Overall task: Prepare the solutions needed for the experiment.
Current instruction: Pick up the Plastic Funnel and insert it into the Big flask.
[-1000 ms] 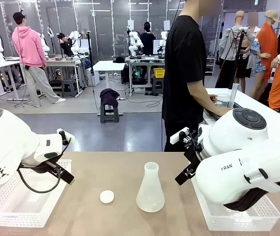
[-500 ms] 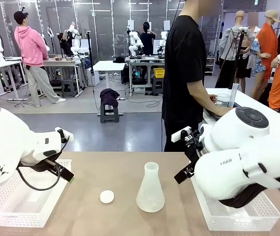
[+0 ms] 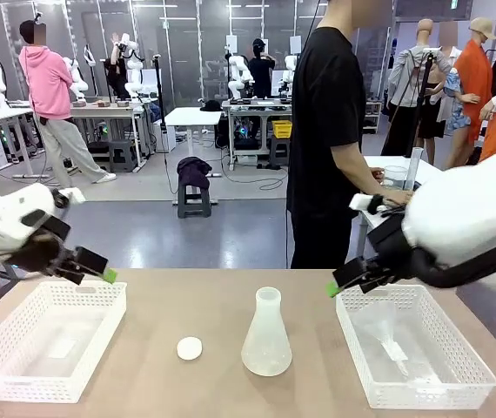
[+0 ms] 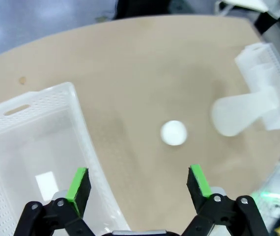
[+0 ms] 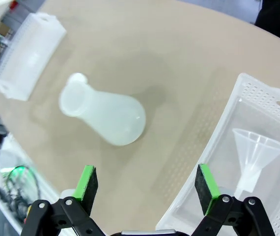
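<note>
Left gripper (image 4: pixel 137 183) gapes empty over the left basket's (image 4: pixel 79 105) rim; right gripper (image 5: pixel 147 188) gapes empty right of the flask (image 5: pixel 111 117), which seems dry.

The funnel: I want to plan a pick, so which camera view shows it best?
The right wrist view: the clear funnel lies in the white basket, cone and stem sharply outlined. The front view gives a faint outline on that basket's floor. The left wrist view blurs the basket too much to tell.

I have bare table (image 3: pixel 187 300) between the left basket (image 3: pixel 22 383) and right basket (image 3: pixel 422 394); 2 obstacles sit mid-way: the upright flask (image 3: pixel 266 335) and a small white disc (image 3: pixel 190 348).
</note>
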Robot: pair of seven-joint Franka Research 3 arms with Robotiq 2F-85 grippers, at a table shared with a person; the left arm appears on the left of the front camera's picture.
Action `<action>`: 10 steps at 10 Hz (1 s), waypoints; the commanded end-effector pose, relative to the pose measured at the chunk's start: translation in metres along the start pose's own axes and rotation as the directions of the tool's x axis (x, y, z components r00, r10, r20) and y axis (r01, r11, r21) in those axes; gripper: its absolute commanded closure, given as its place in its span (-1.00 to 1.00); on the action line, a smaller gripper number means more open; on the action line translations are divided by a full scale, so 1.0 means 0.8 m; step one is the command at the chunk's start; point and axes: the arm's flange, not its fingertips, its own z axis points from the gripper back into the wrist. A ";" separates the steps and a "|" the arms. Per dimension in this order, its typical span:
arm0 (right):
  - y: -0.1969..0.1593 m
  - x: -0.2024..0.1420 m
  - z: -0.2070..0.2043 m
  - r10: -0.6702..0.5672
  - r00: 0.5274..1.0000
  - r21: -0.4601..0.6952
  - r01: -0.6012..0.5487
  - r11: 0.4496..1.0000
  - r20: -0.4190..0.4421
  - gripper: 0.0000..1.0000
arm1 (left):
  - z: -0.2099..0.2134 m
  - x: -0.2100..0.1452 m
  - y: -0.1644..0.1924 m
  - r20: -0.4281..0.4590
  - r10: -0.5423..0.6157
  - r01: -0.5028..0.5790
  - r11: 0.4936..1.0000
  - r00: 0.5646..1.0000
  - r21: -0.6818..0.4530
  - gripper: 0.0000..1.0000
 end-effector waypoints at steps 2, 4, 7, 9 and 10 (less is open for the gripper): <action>-0.023 -0.002 0.034 -0.099 0.995 0.192 0.101 0.976 -0.019 -1.00 | 0.057 -0.034 0.039 0.011 0.157 -0.151 0.963 0.988 -0.223 -1.00; -0.026 -0.002 0.054 -0.132 0.991 0.327 0.133 0.936 -0.025 -1.00 | 0.087 -0.041 0.050 -0.041 0.265 -0.258 0.870 0.963 -0.420 -1.00; -0.050 -0.005 0.075 -0.268 0.963 0.543 0.233 0.807 -0.015 -1.00 | 0.106 -0.050 0.067 -0.101 0.390 -0.372 0.721 0.915 -0.585 -1.00; -0.058 -0.009 0.083 -0.291 0.956 0.602 0.246 0.760 -0.024 -1.00 | 0.103 -0.054 0.070 -0.149 0.423 -0.409 0.632 0.894 -0.658 -1.00; -0.061 -0.011 0.085 -0.296 0.955 0.631 0.244 0.737 -0.025 -1.00 | 0.103 -0.054 0.067 -0.157 0.436 -0.414 0.593 0.886 -0.691 -1.00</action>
